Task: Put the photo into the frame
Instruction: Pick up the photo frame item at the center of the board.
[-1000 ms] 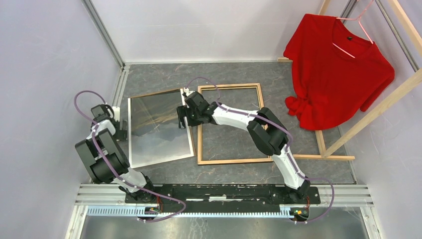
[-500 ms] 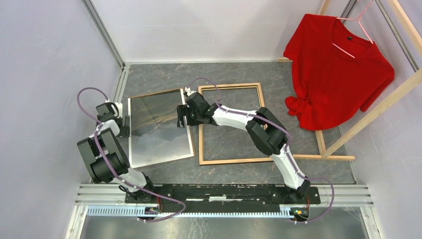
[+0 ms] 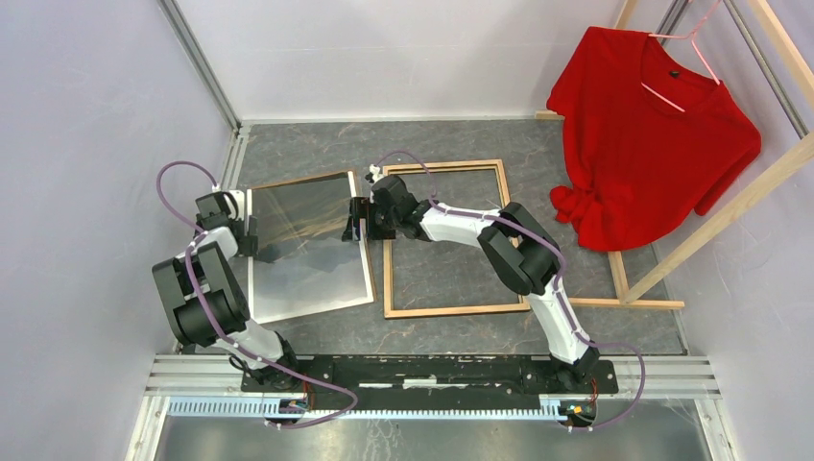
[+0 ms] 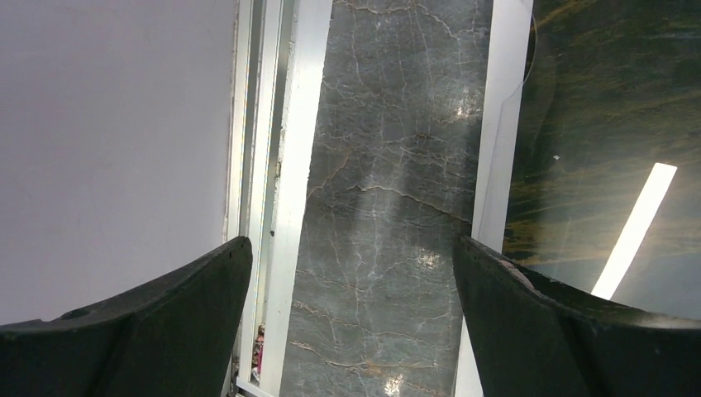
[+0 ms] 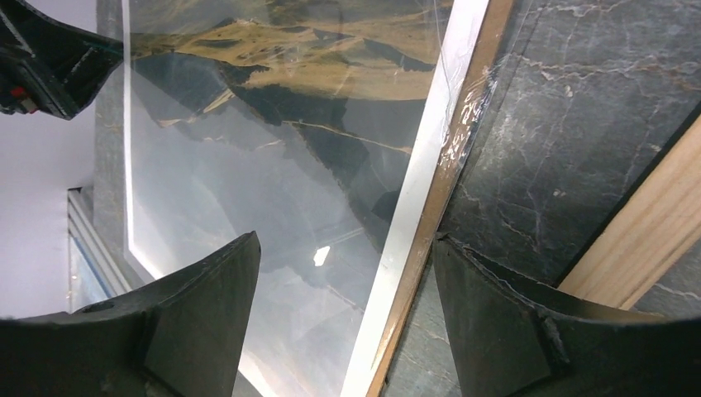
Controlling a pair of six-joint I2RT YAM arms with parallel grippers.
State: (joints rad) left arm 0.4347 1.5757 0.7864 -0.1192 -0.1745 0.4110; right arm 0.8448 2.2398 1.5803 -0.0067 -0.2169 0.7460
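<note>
The photo (image 3: 307,252), dark golden sky fading to pale mist with a white border, lies flat on the table at the left. The frame (image 3: 386,279) lies beside it on the right, light wood side up. My left gripper (image 3: 247,233) is open at the photo's left edge; in the left wrist view (image 4: 351,331) bare table shows between its fingers (image 4: 165,318) and the photo's white border (image 4: 504,124) passes under the right finger. My right gripper (image 3: 356,221) is open over the photo's right edge; in the right wrist view (image 5: 343,322) it straddles that border.
A brown backing board (image 5: 431,236) lies under the photo, and a clear sheet's wrinkled edge (image 5: 463,107) shows over it. The frame's wooden rail (image 5: 653,240) is close on the right. A red shirt (image 3: 653,125) hangs on a wooden rack (image 3: 672,259) at the right.
My left gripper has moved farther along the photo's left edge and closer to it. My right gripper has stayed at about the same place. The photo and frame have not moved.
</note>
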